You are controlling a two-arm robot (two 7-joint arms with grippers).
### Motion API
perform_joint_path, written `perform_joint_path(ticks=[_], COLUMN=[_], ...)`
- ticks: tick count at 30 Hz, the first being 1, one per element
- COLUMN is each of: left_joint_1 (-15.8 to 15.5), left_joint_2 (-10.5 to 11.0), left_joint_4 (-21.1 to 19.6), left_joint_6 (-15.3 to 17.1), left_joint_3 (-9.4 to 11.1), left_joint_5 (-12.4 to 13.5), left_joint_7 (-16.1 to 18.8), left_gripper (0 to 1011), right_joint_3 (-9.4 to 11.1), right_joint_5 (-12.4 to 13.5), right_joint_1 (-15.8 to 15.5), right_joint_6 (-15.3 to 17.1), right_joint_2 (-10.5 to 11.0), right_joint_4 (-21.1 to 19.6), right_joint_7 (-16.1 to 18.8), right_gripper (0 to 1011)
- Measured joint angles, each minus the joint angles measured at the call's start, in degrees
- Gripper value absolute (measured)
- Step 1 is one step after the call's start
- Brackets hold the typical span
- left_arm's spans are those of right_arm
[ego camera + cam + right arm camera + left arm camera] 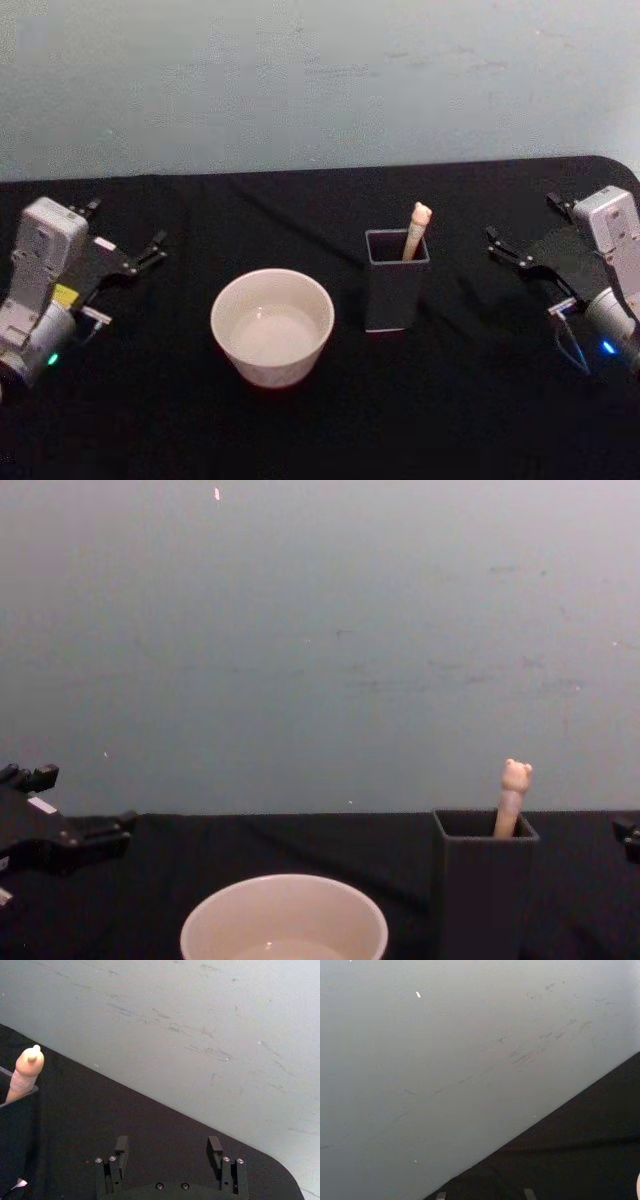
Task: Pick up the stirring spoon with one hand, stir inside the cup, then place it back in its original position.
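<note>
Black worktop (450, 400), pale wall (300, 80). Stirring spoon (417, 228) standing in dark holder (392, 290), cup (272, 325) beside. Left gripper (129, 222) and right gripper (520, 220) spread, at the sides.

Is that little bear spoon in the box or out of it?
In: the stirring spoon stands leaning in the holder, bear head above its rim.

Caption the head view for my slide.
Open left gripper and open right gripper flank the cream cup and the dark grey holder with the stirring spoon inside.
</note>
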Motion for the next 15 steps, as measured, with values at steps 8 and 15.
perform_joint_path(ticks=[8, 15], left_joint_1=[0.0, 0.0], left_joint_2=[0.0, 0.0], left_joint_4=[0.0, 0.0], left_joint_6=[0.0, 0.0], left_joint_3=[0.0, 0.0], left_joint_5=[0.0, 0.0], left_joint_7=[0.0, 0.0], left_gripper=[1001, 1001], right_joint_3=[0.0, 0.0], right_joint_5=[0.0, 0.0], right_joint_1=[0.0, 0.0], right_joint_6=[0.0, 0.0], right_joint_2=[0.0, 0.0], right_joint_4=[0.0, 0.0], right_joint_7=[0.0, 0.0], right_gripper=[1000, 1000])
